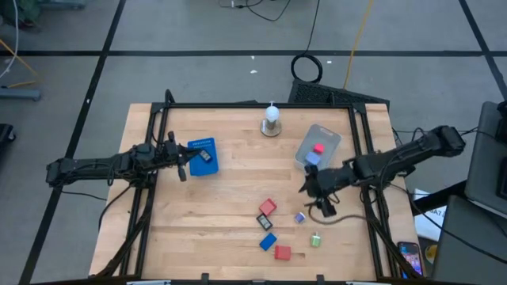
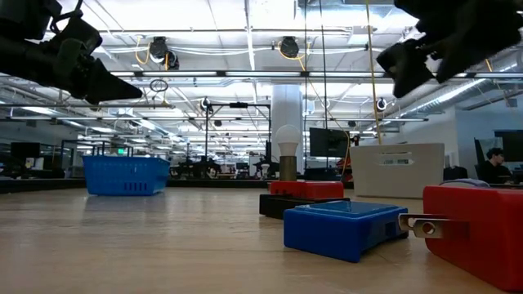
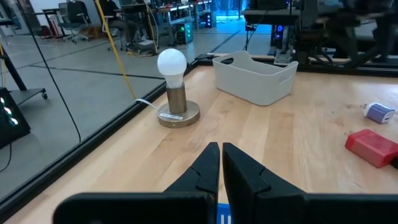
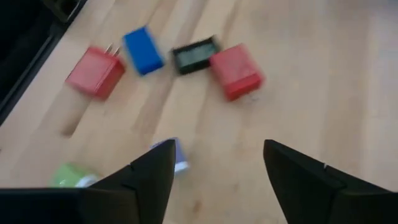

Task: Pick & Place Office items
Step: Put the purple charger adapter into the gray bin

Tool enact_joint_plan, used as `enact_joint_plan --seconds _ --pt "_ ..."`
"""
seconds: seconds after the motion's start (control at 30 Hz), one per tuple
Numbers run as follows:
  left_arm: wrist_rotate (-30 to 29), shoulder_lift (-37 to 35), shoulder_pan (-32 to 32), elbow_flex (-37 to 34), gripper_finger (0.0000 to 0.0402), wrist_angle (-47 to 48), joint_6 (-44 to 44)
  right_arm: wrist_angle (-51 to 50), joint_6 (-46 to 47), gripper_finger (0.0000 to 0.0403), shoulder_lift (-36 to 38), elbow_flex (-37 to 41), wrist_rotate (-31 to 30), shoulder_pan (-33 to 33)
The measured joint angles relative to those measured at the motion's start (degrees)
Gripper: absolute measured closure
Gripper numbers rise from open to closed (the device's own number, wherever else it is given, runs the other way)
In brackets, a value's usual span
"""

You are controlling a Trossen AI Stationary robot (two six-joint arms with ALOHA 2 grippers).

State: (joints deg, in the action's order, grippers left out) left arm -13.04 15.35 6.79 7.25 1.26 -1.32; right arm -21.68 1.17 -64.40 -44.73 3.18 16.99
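Observation:
Several small office items lie on the wooden table near its front right: a red block (image 1: 267,207), a black piece (image 1: 264,221), a blue block (image 1: 268,241), a red plug (image 1: 282,252), a pale blue piece (image 1: 299,217) and a green one (image 1: 315,239). A red and a blue piece lie in the translucent tub (image 1: 318,146). My right gripper (image 4: 217,168) hangs open above the table, right of the items (image 1: 309,184), touching nothing. My left gripper (image 3: 221,163) is shut and holds nothing, above the flat blue box (image 1: 203,156).
A light bulb on a round base (image 1: 272,119) stands at the far middle of the table. A dark cable loop (image 1: 325,210) lies near the right edge below the right arm. Black frame rails (image 1: 158,127) run along the table's left, right and far sides.

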Motion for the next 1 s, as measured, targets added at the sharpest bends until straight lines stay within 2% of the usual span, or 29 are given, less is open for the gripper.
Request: enact_joint_plan --seconds 0.3,0.43,0.6,1.0 --pt "0.0 0.0 0.0 0.0 0.0378 0.0 0.3 7.7 -0.2 0.0162 -9.7 0.0 -0.1 8.3" --pt "1.4 0.0 0.0 0.0 0.0378 0.0 0.4 8.2 -0.3 0.0163 -14.2 0.0 -1.6 8.2" --pt "2.9 0.0 0.0 0.0 0.0378 0.2 0.4 9.7 -1.1 0.0163 -18.9 0.0 -0.3 7.4" --pt "2.7 0.0 0.0 0.0 0.0378 0.2 0.1 10.2 -3.8 0.0166 -22.7 0.0 0.0 7.5"
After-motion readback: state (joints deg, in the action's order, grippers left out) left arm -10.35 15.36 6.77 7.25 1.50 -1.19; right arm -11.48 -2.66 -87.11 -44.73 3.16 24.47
